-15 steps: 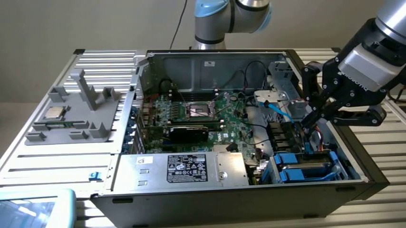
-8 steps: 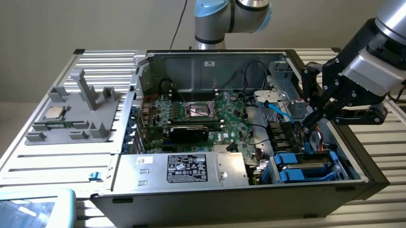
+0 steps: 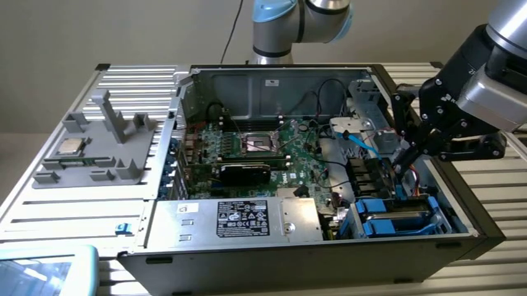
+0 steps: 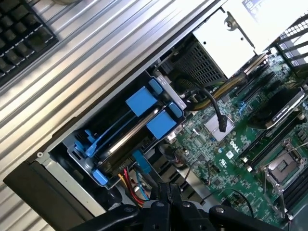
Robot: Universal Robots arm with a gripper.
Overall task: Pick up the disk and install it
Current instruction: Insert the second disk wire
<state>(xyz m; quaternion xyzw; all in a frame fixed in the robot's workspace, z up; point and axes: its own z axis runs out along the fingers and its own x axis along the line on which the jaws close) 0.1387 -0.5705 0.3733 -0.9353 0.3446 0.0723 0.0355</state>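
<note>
The disk [image 3: 397, 215] stands on edge in the drive cage at the front corner of the open computer case, on the exterior view's right. Its blue carrier tabs show at both ends. In the wrist view the disk [image 4: 136, 129] is a dark slab between blue tabs inside the grey cage. My gripper [image 3: 404, 161] hangs just above and behind the cage, over the red and blue cables. Its black fingers [image 4: 162, 195] are pressed together and shut, with nothing between them.
The case holds a motherboard [image 3: 263, 154] with an empty CPU socket, a silver power-supply box [image 3: 239, 219] at the front and loose cables [image 3: 362, 145]. A grey fixture [image 3: 99, 148] with a small CPU chip sits outside, on the exterior view's left. A black gridded tray lies on the slatted table [image 3: 49, 209].
</note>
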